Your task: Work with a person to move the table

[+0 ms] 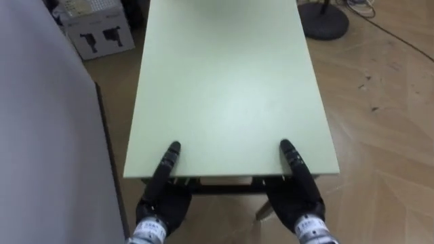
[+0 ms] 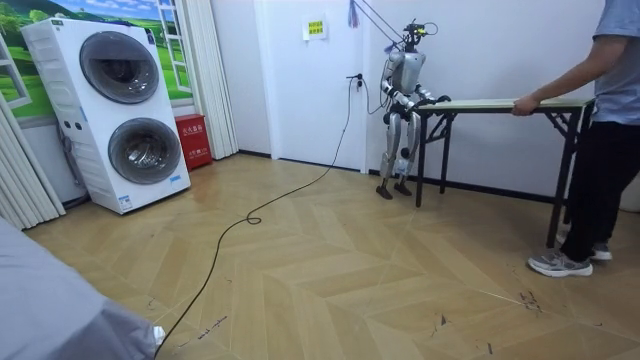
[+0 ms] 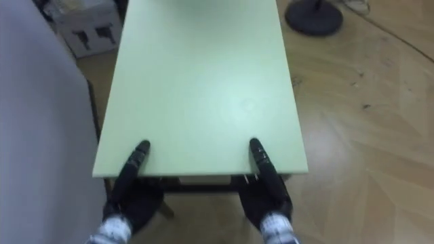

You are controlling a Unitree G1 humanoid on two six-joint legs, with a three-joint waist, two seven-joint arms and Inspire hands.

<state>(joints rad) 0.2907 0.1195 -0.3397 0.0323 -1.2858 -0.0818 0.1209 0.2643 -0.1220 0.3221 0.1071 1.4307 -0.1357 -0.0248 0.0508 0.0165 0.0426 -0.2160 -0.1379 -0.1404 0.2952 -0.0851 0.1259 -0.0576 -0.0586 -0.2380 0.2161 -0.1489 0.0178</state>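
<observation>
Table (image 1: 224, 88) under carry: pale green top, dark folding legs, held end to end between the robot and a person (image 2: 610, 120). The robot stands at the near end, close to the white wall. The person grips the far end with one hand (image 2: 522, 104). Left hand (image 1: 161, 193) and right hand (image 1: 300, 196) are each clamped on the near edge, thumb laid flat over the top and palm tucked beneath (the fingers under the board are hidden). Whether the legs are off the floor I cannot tell.

Hazards noted:

1. The hold is shallow. Thumbs alone bear on a smooth top, so a tug from the far end, or a mismatch in pace, would likely draw the edge out of both hands and drop that end.
2. Clearance on the left is poor. A grey panel (image 1: 41, 135) runs just beside the table's long edge, and any drift that way would scrape it.
3. A round black stand base (image 1: 324, 20) sits on the floor near the far right corner, and a box (image 1: 95, 30) near the far left. A table leg could catch either.
</observation>
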